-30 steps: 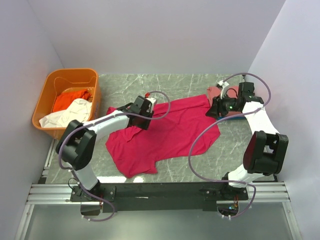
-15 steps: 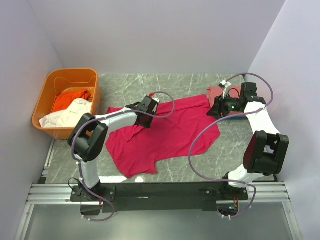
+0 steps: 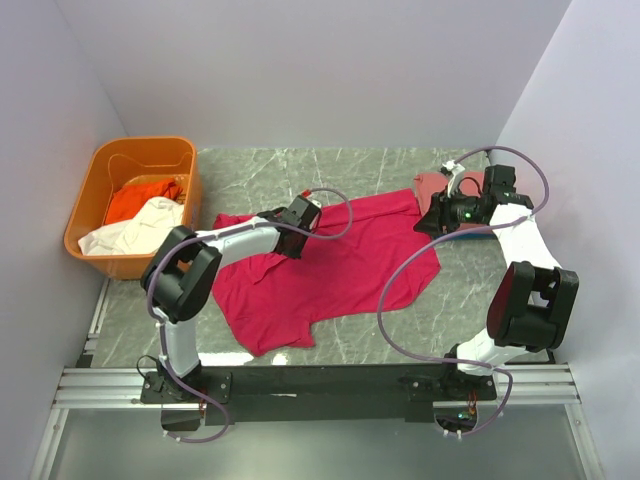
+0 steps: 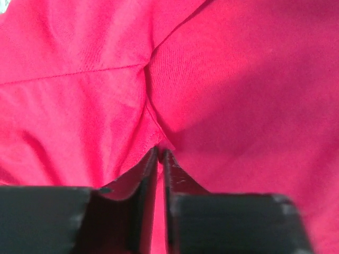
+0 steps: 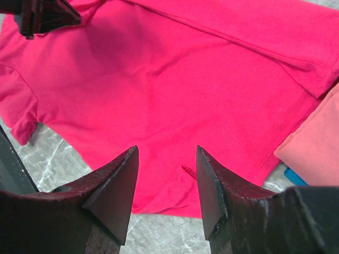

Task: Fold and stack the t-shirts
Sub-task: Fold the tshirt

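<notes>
Found the crimson t-shirt (image 3: pixel 340 265) spread rumpled across the middle of the table (image 3: pixel 250 170). Noted the left gripper (image 4: pixel 160 151) clenched on a puckered fold by a seam at its far left part, fingers all but touching. Saw the right gripper (image 5: pixel 167 149) released, jaws wide, hovering over the shirt's right side, near a salmon-pink t-shirt (image 5: pixel 318 143). Spotted an orange t-shirt (image 3: pixel 135 200) and a white t-shirt (image 3: pixel 130 235) heaped in the tub (image 3: pixel 100 165) at far left.

Bare table (image 3: pixel 350 165) behind crimson shirt (image 3: pixel 350 265); tub (image 3: pixel 150 143) probably blocks left
</notes>
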